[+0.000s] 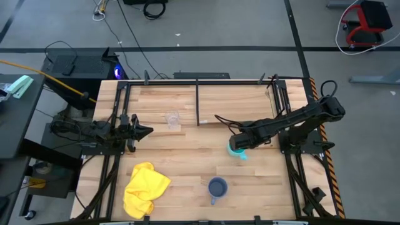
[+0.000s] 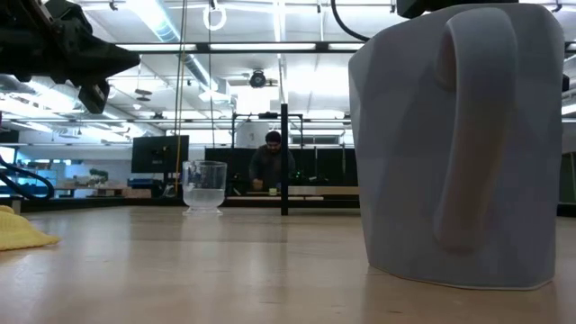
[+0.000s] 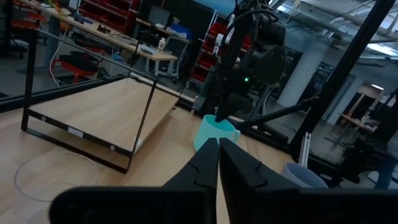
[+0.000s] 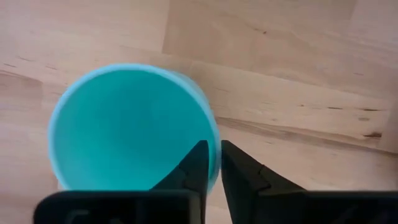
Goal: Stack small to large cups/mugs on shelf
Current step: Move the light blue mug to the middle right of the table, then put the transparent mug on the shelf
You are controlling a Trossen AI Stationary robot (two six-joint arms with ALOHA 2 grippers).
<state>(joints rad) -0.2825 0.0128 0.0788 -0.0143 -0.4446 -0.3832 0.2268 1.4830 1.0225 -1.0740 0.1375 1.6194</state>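
The cyan mug (image 1: pixel 237 150) is on the table's right half, in front of the shelf (image 1: pixel 187 100), and my right gripper (image 1: pixel 236 145) is opening at its rim. It also shows in the left wrist view (image 3: pixel 214 132). The clear glass cup (image 1: pixel 172 120) stands upright to the left of the shelf. The grey-blue mug (image 1: pixel 217 187) stands on its base near the table's front edge, and fills the right of the low view (image 2: pixel 450 144). My left gripper (image 1: pixel 149 131) is shut and empty at the table's left, above the surface. My right gripper straddles the cyan mug's rim (image 4: pixel 214 146), one finger (image 4: pixel 198 165) inside the mug and the other (image 4: pixel 235 167) outside it. The fingers come from above, pointing down. The mug's mouth faces up; I cannot tell whether its base rests on the table.
A yellow cloth (image 1: pixel 145 187) lies crumpled at the front left. The shelf's thin black uprights (image 1: pixel 198 103) stand along its edges. A person (image 2: pixel 273 162) sits far behind the table. Bare wood lies between the cups.
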